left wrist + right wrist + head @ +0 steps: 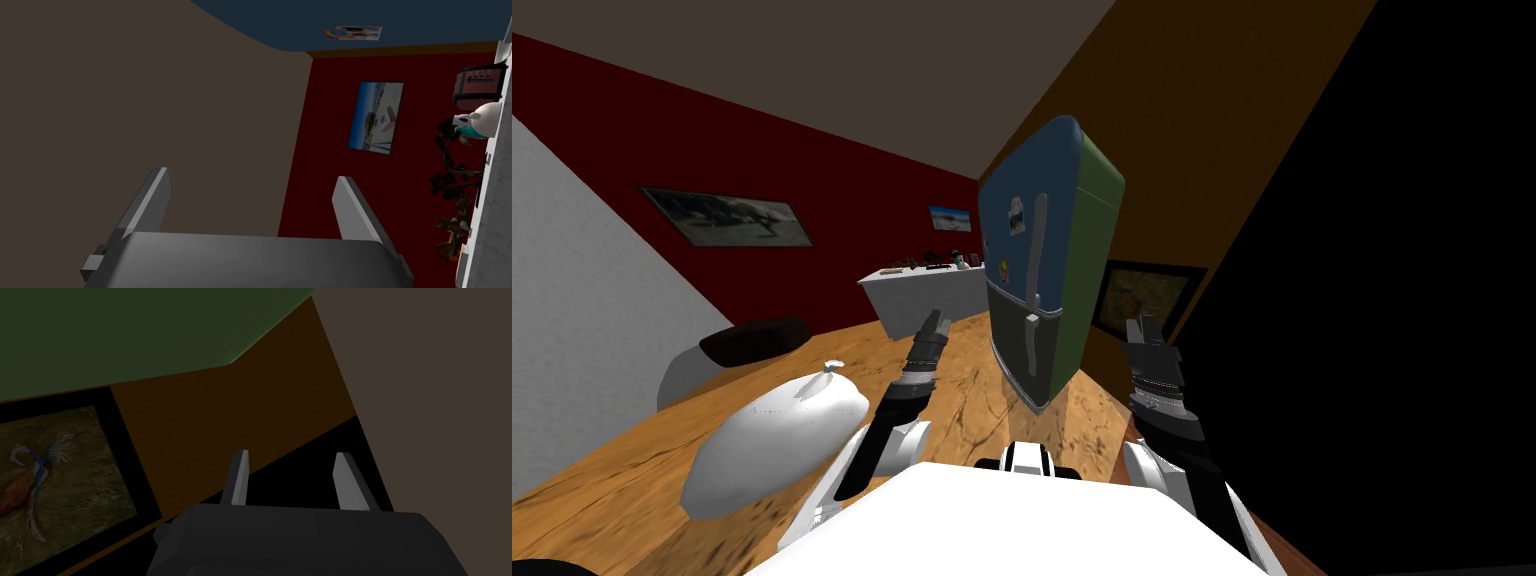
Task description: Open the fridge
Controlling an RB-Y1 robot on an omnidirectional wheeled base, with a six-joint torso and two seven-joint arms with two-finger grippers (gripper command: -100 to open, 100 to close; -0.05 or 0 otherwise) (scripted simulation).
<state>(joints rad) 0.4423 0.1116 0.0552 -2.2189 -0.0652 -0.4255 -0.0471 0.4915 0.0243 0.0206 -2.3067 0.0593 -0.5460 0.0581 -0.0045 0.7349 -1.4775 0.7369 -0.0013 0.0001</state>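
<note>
Fridge (1024, 250) not yet contacted; approach step judged in hand.

Left jaws are set wide apart, nothing between them. Right jaws are apart too, somewhat narrower, nothing held. Both arms are raised ahead of the torso, left arm (910, 385) and right arm (1157, 395) to either side of the fridge and apart from it.

Beyond the left jaws the blue upper door (425, 20) with a magnet (352, 33) is seen; beyond the right jaws, the green side (100, 328).

Fridge is stood on the wooden floor (632, 470) at its far edge, backed against the brown wall (1162, 150), near the corner with the red wall (842, 170). A white worktop (912, 298) is placed just beside it.

Two light grey vertical handles are mounted on the front near the green-side edge: upper handle (1038, 245) and lower handle (1031, 348), on a dark grey lower door.

Next move, as judged: gap to be closed, one set of jaws lined up astride the upper handle, closed on the bar, then drawn back along the door's arc. Hinge is assumed on the edge opposite the handles.
</note>
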